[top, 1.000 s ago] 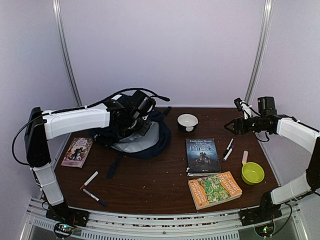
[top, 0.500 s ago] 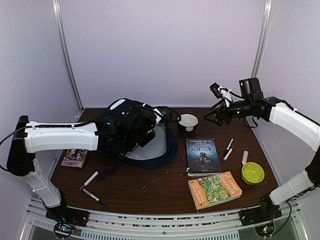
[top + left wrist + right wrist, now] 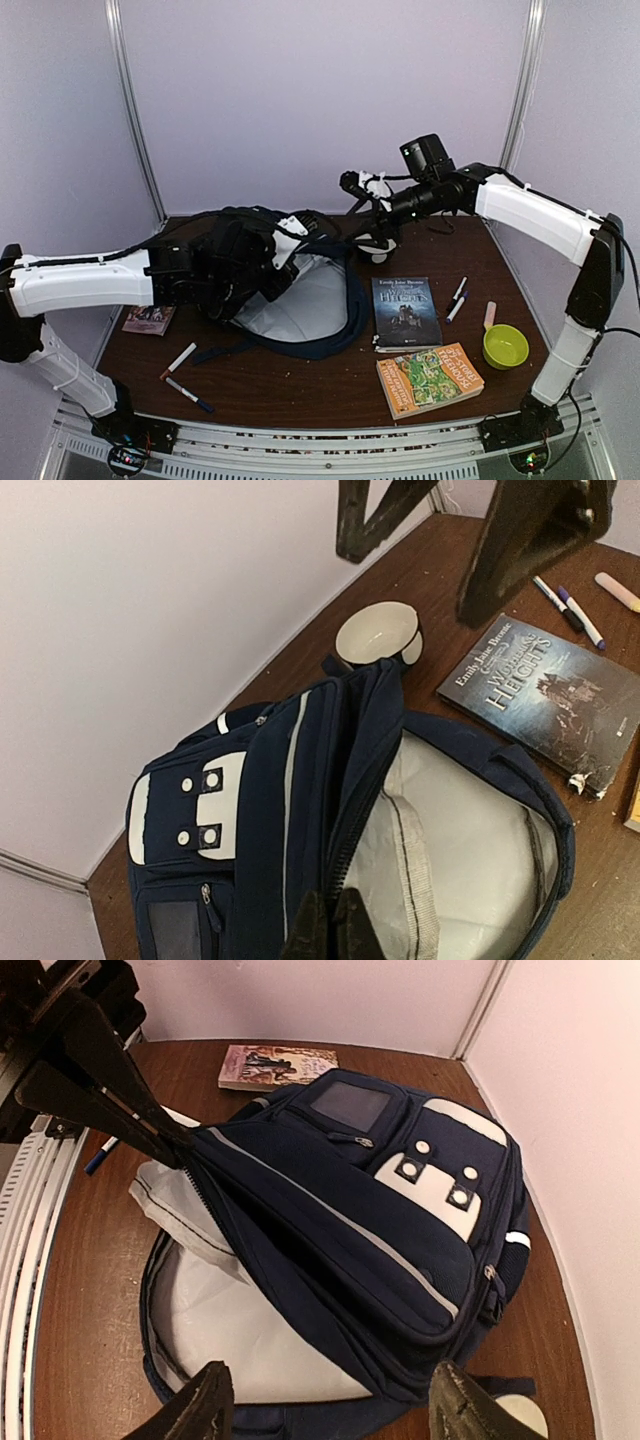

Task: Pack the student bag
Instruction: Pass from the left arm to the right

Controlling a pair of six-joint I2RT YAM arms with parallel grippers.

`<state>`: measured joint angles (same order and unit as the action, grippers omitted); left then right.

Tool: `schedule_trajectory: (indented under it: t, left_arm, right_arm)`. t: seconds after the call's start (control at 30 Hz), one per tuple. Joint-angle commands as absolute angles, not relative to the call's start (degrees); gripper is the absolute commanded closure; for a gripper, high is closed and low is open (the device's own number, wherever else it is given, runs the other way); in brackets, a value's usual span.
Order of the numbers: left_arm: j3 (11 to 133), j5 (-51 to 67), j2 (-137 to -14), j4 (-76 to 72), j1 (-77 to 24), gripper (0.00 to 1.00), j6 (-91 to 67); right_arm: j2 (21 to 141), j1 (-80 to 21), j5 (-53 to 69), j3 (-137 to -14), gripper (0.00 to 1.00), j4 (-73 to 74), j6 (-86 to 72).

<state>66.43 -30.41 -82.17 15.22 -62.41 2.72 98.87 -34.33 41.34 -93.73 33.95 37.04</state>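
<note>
Left tool (image 3: 325, 932) is clamped shut on the bag (image 3: 330, 1220) rim, holding the mouth up. The bag lies right below my right tool (image 3: 325, 1415), which hangs wide open, gripping nothing. I'd say nothing is packed, since only pale lining shows inside. Dark book (image 3: 405, 310), orange book (image 3: 430, 378) and pens (image 3: 458, 298) lie on the table (image 3: 300, 390), on the base side of the right tool — all left to do. The bag's deep end is hidden — a third book (image 3: 148, 318) is half under the left arm.
</note>
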Motion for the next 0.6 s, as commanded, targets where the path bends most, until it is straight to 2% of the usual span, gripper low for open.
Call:
schedule_trajectory:
  t: [0.0, 0.2, 0.37, 0.5, 0.57]
  left_arm:
    - [65.31, -29.98, -77.34, 8.10, -61.03, 1.00, 0.16]
    - [63.99, -29.70, -74.67, 8.36, -60.41, 1.00, 0.64]
    - [63.05, -30.39, -72.86, 8.65, -59.84, 1.00, 1.47]
    - [62.47, -30.06, -71.65, 8.92, -59.52, 1.00, 1.54]
    - [62.12, -29.29, -71.11, 9.16, -59.14, 1.00, 1.17]
  right_arm:
    - [103.85, -37.56, 41.32, -98.78, 0.32, 36.31, 40.60]
    - [107.60, -39.67, 41.95, -100.91, 0.33, 36.52, 41.37]
    - [110.11, -39.73, 40.46, -102.34, 0.44, 36.06, 41.14]
    - [110.95, -39.73, 38.27, -102.42, 0.42, 33.37, 40.20]
    - [111.66, -39.72, 38.06, -102.90, 0.45, 32.44, 39.75]
